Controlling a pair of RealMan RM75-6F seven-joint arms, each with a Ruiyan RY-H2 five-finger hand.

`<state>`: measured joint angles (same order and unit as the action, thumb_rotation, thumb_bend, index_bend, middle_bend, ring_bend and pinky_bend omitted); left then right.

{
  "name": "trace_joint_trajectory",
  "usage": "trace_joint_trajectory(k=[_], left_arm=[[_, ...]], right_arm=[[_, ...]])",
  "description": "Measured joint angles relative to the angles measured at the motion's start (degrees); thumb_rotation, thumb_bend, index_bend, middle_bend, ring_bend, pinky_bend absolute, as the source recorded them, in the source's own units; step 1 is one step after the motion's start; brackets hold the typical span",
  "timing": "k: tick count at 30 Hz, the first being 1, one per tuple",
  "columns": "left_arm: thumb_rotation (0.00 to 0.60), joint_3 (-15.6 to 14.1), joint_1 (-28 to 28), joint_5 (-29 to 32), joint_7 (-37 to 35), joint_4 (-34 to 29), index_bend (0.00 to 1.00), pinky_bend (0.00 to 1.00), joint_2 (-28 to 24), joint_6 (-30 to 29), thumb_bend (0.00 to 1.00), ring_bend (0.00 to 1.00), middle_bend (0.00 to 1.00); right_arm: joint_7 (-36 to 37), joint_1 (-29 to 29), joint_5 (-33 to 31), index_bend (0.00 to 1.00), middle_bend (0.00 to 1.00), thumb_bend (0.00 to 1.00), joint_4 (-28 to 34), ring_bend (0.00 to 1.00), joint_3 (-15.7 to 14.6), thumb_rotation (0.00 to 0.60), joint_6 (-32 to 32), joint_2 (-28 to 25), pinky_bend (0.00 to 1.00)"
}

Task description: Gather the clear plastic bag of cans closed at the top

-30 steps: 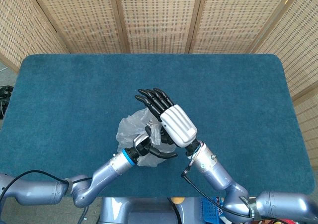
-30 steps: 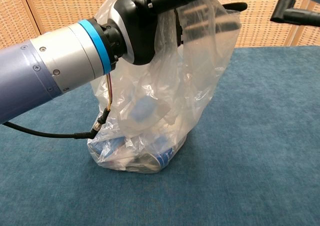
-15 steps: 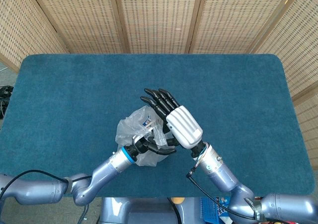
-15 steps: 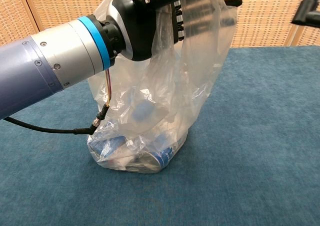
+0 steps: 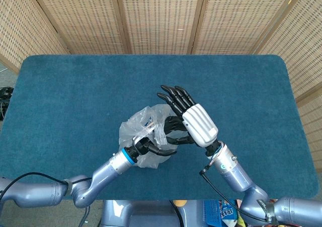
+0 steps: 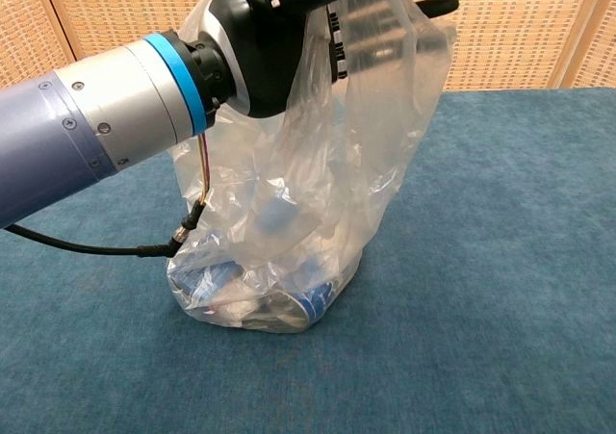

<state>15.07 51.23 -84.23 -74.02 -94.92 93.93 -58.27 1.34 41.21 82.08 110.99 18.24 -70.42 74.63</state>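
The clear, crinkled plastic bag of cans (image 6: 289,232) stands upright on the blue cloth-covered table (image 5: 236,91), its top seemingly gripped by the left hand (image 5: 151,146), while the right hand (image 5: 193,120) hovers unclenched just right of it.

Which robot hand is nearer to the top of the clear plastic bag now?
The left robot hand is nearer: it grips the gathered top of the clear plastic bag. The right robot hand is beside the bag's right side, fingers extended.
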Motion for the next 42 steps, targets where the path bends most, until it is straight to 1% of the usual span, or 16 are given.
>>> trace_joint_trajectory(k=[4, 10, 17, 25, 31, 39, 42], left_arm=[[0.600, 0.07, -0.14, -0.21, -0.38, -0.16, 0.26, 0.17, -0.06, -0.23, 0.21, 0.21, 0.24], [0.600, 0.10, -0.33, -0.54, -1.15, -0.50, 0.25, 0.17, -0.27, -0.52, 0.21, 0.21, 0.24], [0.600, 0.39, -0.66, -1.23, -2.76, -0.94, 0.25, 0.17, -0.64, -1.56, 0.21, 0.21, 0.24], [0.600, 0.69, -0.91, -2.06, -7.88, -1.63, 0.25, 0.17, -1.43, -2.30, 0.21, 0.21, 0.24], [0.600, 1.22, -0.91, -2.27, -11.28, -1.73, 0.25, 0.17, -2.02, -2.78, 0.21, 0.21, 0.21], [0.600, 2.37, -1.01, -2.02, -16.34, -1.77, 0.24, 0.17, -2.93, -3.51, 0.21, 0.21, 0.20], [0.600, 3.26, -0.80, -1.68, -18.66, -1.58, 0.24, 0.15, -3.17, -3.57, 0.21, 0.21, 0.20]], right_arm=[[0.35, -0.59, 0.93, 0.00, 0.00, 0.00, -0.58, 0.00, -0.56, 0.600, -0.19, -0.94, 0.00], [1.36, -1.61, 1.57, 0.00, 0.00, 0.00, -1.38, 0.00, -1.28, 0.600, -0.77, -1.81, 0.00], [1.68, -3.56, 3.10, 0.00, 0.00, 0.00, -2.58, 0.00, -2.96, 0.600, -2.13, -2.89, 0.00], [3.89, -6.71, 4.71, 0.00, 0.00, 0.00, -5.49, 0.00, -4.27, 0.600, -5.61, -4.66, 0.00], [6.30, -9.45, 5.93, 0.00, 0.00, 0.00, -10.83, 0.00, -5.28, 0.600, -8.44, -6.08, 0.00], [11.22, -13.51, 5.88, 0.00, 0.00, 0.00, -20.33, 0.00, -7.18, 0.600, -11.40, -6.57, 0.00], [13.56, -15.03, 5.42, 0.00, 0.00, 0.00, -24.35, 0.00, -7.99, 0.600, -12.08, -6.22, 0.00]])
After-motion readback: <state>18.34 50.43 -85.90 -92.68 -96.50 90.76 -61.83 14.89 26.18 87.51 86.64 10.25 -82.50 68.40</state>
